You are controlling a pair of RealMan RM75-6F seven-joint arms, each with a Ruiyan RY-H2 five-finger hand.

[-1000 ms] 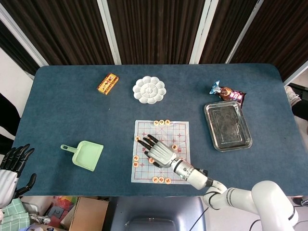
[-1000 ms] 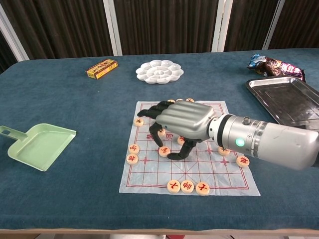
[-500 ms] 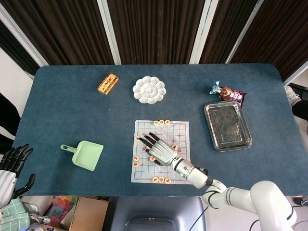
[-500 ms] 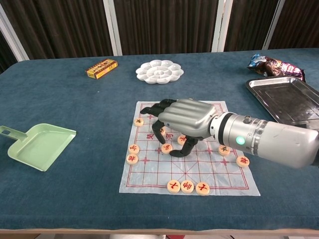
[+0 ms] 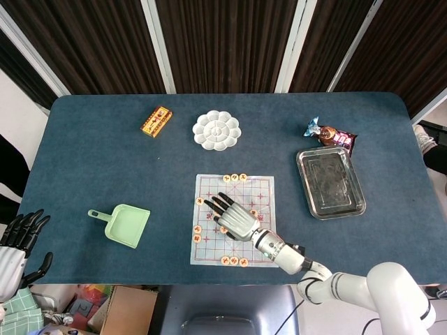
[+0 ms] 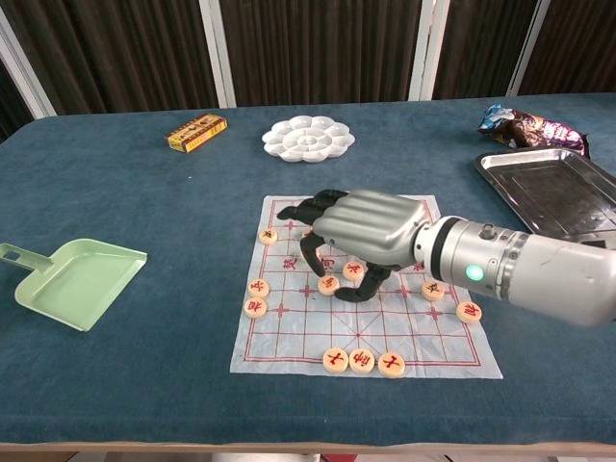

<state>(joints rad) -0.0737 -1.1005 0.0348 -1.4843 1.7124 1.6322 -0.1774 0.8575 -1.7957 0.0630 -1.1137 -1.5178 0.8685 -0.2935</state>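
Observation:
My right hand [image 6: 371, 231] hovers low over the paper chess board [image 6: 289, 327], palm down, fingers curled toward the sheet. Between its thumb and a fingertip sits a round wooden chess piece [image 6: 328, 285], which it pinches on the board. Other pieces lie around: three in the near row [image 6: 362, 361], three at the left edge [image 6: 256, 297] and some to the right [image 6: 469, 311]. From above, the right hand [image 5: 236, 218] covers the board's middle [image 5: 262, 192]. My left hand [image 5: 14, 248] hangs off the table's near left corner, fingers spread, holding nothing.
A green dustpan [image 6: 72, 284] lies at the left. A white flower-shaped palette [image 6: 308, 140] and a yellow box [image 6: 196, 132] sit at the back. A steel tray [image 6: 558, 192] and a snack bag [image 6: 534, 127] are at the right.
My right hand has shifted a little to the right and away over the board, and the piece at its fingertips has moved along with it. The left hand stays put.

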